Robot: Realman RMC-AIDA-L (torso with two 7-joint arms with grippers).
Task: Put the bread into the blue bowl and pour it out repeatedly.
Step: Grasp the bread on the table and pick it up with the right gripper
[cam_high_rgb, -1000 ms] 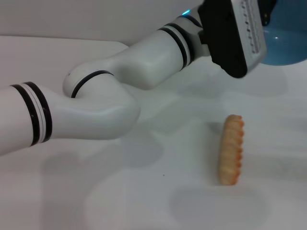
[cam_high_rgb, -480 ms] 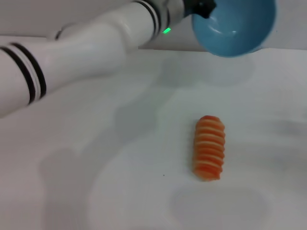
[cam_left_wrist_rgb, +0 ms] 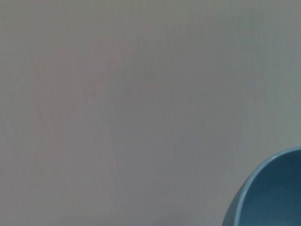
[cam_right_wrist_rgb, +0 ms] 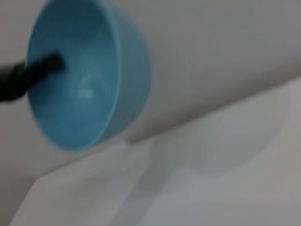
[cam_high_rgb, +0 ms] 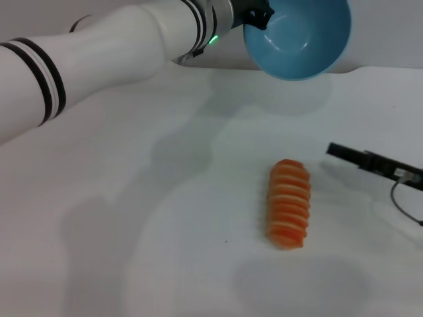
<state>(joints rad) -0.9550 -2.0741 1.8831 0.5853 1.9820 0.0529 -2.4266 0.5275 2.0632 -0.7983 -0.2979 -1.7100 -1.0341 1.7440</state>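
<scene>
The left end effector [cam_high_rgb: 259,14] pinches the blue bowl [cam_high_rgb: 297,36] at its rim, tipped on its side and empty, and the bread [cam_high_rgb: 289,203] lies on the table [cam_high_rgb: 132,218]; the right end effector [cam_high_rgb: 344,152], state indiscernible, waits alongside.

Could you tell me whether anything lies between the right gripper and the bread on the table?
Nothing visible does. The right gripper reaches in from the side, with bare table between it and the bread. The left gripper holds the blue bowl tilted above.

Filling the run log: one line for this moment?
left hand: holds blue bowl tipped, empty | bread: on table | right hand: nearing bread
</scene>
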